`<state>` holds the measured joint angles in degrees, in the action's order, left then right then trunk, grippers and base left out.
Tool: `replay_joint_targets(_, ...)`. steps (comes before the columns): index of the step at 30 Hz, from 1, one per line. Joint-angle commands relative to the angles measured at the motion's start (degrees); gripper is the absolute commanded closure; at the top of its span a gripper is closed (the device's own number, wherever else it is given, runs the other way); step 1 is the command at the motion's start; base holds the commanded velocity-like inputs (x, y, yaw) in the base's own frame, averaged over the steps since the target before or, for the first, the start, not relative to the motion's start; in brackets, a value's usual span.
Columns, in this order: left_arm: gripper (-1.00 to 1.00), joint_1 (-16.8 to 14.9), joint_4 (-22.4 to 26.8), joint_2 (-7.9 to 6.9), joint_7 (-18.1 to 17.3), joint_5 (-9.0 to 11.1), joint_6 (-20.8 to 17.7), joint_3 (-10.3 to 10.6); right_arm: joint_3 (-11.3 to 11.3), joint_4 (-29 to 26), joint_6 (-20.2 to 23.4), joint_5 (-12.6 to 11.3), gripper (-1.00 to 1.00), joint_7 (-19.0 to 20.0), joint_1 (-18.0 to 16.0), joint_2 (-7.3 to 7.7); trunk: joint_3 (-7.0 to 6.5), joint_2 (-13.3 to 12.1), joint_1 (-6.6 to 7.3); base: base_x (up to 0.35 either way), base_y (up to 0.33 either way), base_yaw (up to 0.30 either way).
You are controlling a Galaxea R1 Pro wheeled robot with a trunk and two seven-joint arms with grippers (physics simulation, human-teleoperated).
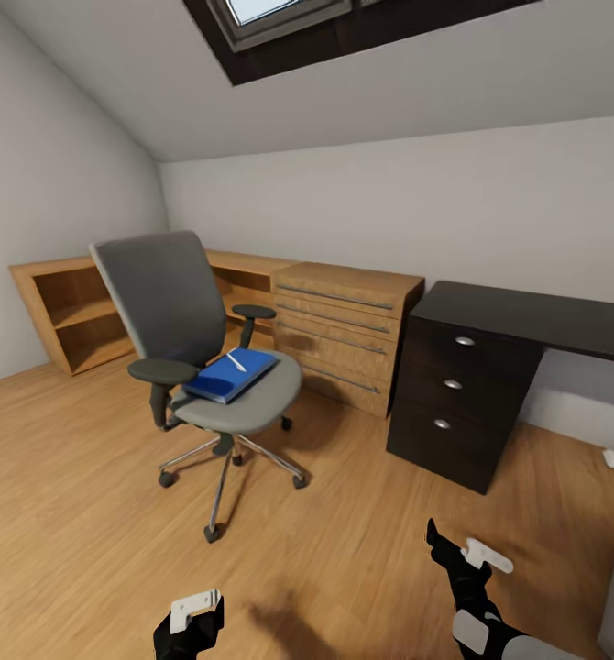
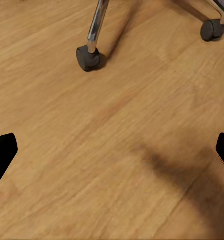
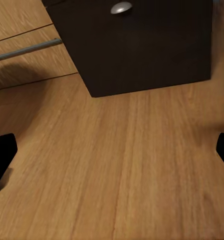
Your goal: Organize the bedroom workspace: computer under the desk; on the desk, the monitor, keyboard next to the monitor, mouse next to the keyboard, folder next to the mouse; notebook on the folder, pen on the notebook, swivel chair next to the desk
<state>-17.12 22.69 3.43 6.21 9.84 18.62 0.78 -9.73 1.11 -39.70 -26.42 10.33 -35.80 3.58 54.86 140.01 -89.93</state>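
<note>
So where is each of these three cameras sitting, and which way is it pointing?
Head view: on the robot's head, looking forward and down at the swivel chair carrying the folder, with the left gripper and right gripper low in the picture.
Left wrist view: near the left gripper, facing the wooden floor and the chair's castors; dark fingertips at the edges.
Right wrist view: near the right gripper, facing the floor and the dark drawer cabinet.
Shared: head and left wrist views both show the chair's castors; head and right wrist, the cabinet.
</note>
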Motion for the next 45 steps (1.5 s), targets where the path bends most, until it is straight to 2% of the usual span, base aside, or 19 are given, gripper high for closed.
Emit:
replay_joint_targets(1,-1.0,-0.02,-0.01,0.0,0.11,0.36,0.19,0.1,-0.47,0.12,-0.16,-0.21,-1.0,0.58,-0.06,0.01,0.01,0.02,0.01,0.0,0.0,-0.222)
replay_joint_targets(45,-1.0,-0.02,-0.01,0.0,0.11,0.36,0.19,0.1,-0.47,0.12,-0.36,-0.38,-1.0,0.57,-0.06,0.45,-1.9,0.02,0.01,0.0,0.0,-0.224)
